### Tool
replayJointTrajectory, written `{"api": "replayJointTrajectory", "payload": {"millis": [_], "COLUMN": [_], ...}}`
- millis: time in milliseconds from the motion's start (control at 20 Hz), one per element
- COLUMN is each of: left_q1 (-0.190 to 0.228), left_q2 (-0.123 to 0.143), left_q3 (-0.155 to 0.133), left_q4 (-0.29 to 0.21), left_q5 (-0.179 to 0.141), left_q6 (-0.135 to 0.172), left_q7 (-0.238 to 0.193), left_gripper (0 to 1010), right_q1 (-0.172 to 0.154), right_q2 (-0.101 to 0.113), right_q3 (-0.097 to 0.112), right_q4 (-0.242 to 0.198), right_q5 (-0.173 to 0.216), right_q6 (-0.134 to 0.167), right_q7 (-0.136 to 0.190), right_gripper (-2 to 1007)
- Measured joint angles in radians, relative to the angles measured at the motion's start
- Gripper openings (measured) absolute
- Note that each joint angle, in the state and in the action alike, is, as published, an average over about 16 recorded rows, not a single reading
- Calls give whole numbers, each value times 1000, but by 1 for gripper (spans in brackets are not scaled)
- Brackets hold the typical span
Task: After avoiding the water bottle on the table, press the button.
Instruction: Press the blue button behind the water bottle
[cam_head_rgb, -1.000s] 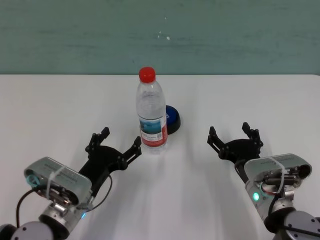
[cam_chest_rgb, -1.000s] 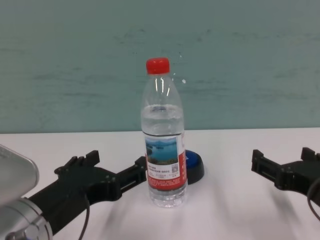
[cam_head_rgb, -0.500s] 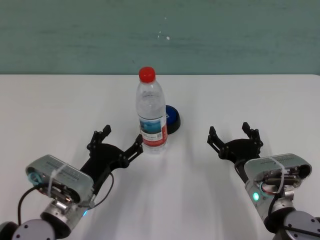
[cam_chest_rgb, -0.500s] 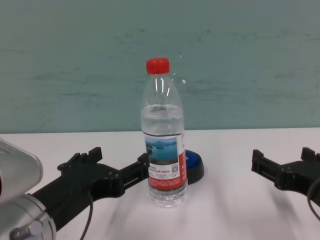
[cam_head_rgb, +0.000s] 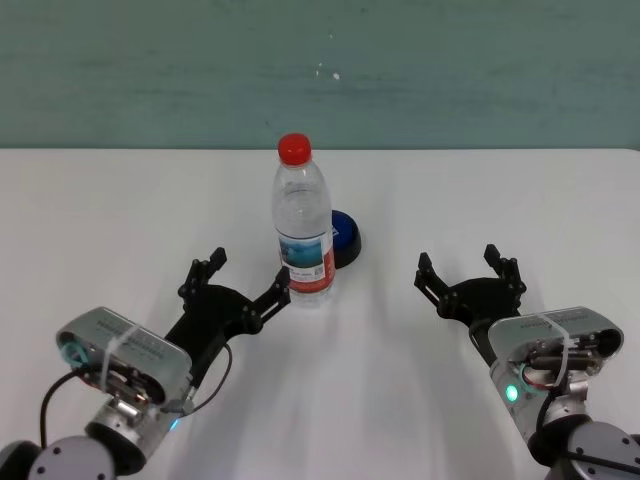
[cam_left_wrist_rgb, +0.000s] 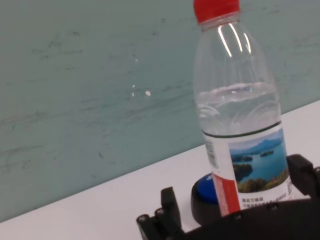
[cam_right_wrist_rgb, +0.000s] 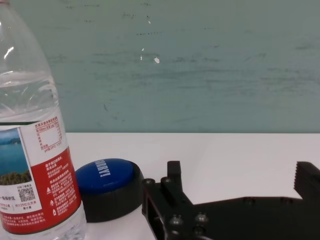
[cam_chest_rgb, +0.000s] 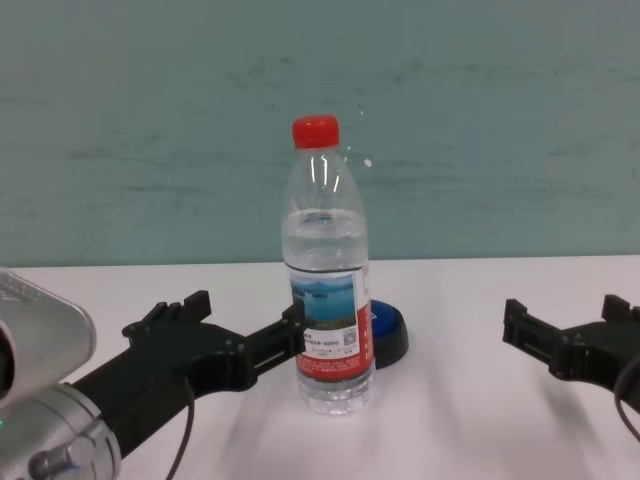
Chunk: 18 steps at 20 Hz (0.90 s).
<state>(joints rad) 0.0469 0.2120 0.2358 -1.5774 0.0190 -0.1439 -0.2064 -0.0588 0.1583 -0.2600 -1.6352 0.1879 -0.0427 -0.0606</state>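
Head view shows the button (cam_head_rgb: 344, 236), blue dome on a black base, sitting low on the white bench (cam_head_rgb: 100, 210), well ahead of the left tool (cam_head_rgb: 238, 287) and to its right, with the water bottle (cam_head_rgb: 302, 225) standing upright directly between them. The button touches or nearly touches the bottle's far right side; it is partly hidden behind it. The left tool hangs low over the bench with both fingers spread wide and nothing between them. Its right fingertip (cam_chest_rgb: 293, 322) sits just beside the bottle's label, so close that contact cannot be ruled out. From the left wrist camera the bottle fills the line ahead and only a slice of the button shows past it. The right tool (cam_head_rgb: 470, 283) hovers wide open and empty, well apart from the bottle, with an open path to the button ahead and to its left. As a judgement, the task is at an early stage: the bottle is not yet cleared by the left tool, the button is unpressed, and the whole detour and press remain.
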Motion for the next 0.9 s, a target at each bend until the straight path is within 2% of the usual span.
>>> {"api": "replayJointTrajectory", "payload": {"millis": [550, 900], "left_q1": [-2, 9], "left_q2": [-1, 5], "left_q3": [1, -9], "left_q4": [2, -8], "left_q5": [0, -6], "left_q6": [1, 2], "left_q7": [0, -1], "left_gripper": [1010, 1010], "right_q1": [0, 0], "right_q2": [0, 0], "right_q3": [0, 0], "right_q4": [0, 0], "right_q5": [0, 0], "right_q6": [0, 0], "right_q7": [0, 0], "right_gripper": [1004, 1004]}}
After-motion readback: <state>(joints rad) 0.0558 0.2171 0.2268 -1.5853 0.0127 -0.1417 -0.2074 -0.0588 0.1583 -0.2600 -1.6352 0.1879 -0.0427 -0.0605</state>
